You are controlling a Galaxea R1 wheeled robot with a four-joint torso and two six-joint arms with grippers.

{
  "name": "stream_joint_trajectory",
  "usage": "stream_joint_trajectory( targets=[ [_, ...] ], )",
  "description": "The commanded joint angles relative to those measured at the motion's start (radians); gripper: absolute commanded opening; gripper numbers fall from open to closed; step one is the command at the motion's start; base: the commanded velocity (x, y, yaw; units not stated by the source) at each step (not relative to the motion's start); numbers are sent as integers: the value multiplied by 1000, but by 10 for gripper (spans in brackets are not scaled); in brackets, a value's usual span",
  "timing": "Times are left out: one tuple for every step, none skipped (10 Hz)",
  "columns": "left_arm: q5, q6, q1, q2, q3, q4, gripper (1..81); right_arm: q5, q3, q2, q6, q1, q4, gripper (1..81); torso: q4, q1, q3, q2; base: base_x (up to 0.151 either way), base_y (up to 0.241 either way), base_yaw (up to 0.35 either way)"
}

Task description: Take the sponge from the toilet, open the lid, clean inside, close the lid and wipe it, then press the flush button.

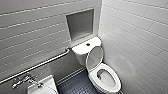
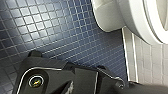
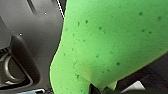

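Observation:
The white toilet stands in the corner by the right wall. Its lid is raised and leans back against the tank, while the ring seat lies down around the open bowl. The small dark flush button sits in the middle of the tank top. In the right wrist view the bright green sponge looms very close, with my right gripper shut on its edge. My left arm hangs low over the floor beside the toilet's outer wall, with nothing in it.
A steel grab bar runs along the left wall. Below it is a white sink with a chrome tap. A square niche is set into the wall above the tank. Dark blue mosaic floor lies between sink and toilet.

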Motion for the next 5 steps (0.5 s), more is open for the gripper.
stream_joint_trajectory(
  targets=[
    [-6,26,8,40,-37,47,811,-30,-16,10,69,12,-154,10,0,0,0,0,0,0,0],
    [-6,24,-6,35,-6,48,811,-27,-17,25,145,21,-223,10,0,0,0,0,0,0,0],
    [-9,24,-10,32,11,50,811,-21,-14,25,251,26,-305,10,0,0,0,0,0,0,0],
    [-6,26,-10,31,6,51,811,14,-8,21,365,27,-398,10,0,0,0,0,0,0,0],
    [-2,26,-10,31,6,61,811,46,15,19,385,24,-446,10,0,0,0,0,0,0,0]
  ],
)
